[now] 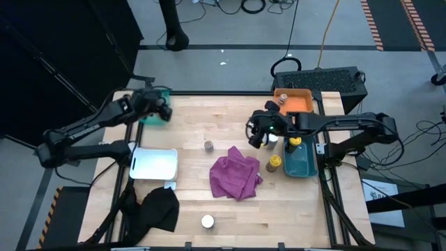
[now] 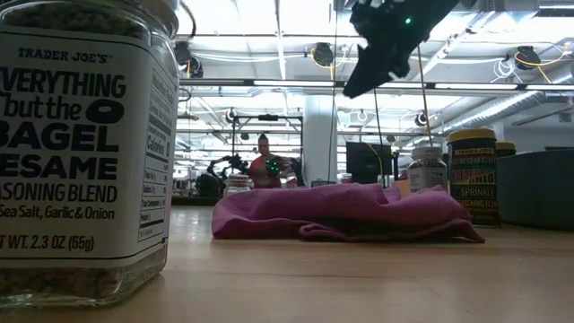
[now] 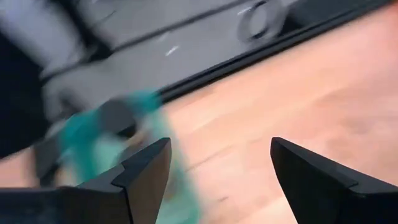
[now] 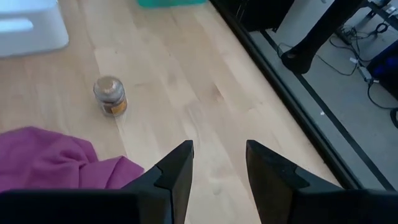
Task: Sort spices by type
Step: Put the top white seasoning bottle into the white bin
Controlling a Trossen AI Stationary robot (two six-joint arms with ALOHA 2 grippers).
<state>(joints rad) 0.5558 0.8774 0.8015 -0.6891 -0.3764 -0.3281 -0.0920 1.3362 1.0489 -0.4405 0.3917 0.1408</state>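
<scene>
While both arms hang over the far half of the table (image 1: 230, 209), the spice jars stand scattered, all upright, long axes vertical.

Near jar: white-lidded Everything but the Bagel seasoning jar (image 1: 208, 222), at 6 o'clock near the front edge, label toward the low camera (image 2: 76, 152), apart from all else.

Black cloth (image 1: 157, 209): at 8 o'clock, draped over the table's near-left edge.

White tray (image 1: 154, 164): at 9 o'clock, flat on the wood.

Magenta cloth (image 1: 235, 176): crumpled just right of centre.

Yellow-lidded jar (image 1: 274, 164): just beside the cloth at 3 o'clock, close to the teal tray (image 1: 301, 164).

Brown-lidded jar (image 1: 208, 146): at centre, alone on bare wood, lid up (image 4: 110, 95).

Jar in teal tray: yellow-topped jar (image 1: 295, 143), standing inside the tray.

Right gripper (image 1: 259, 132): at 2 o'clock above the table beside the teal tray, fingers (image 4: 177, 171) partly apart with only bare wood between them, gripping nothing.

Orange tray (image 1: 296, 101): at 1 o'clock, with a brownish-lidded jar (image 1: 282, 100) at its left end.

Left gripper (image 1: 159, 106): at 11 o'clock over the green tray (image 1: 150, 115), fingers (image 3: 146, 171) spread wide, empty.
</scene>
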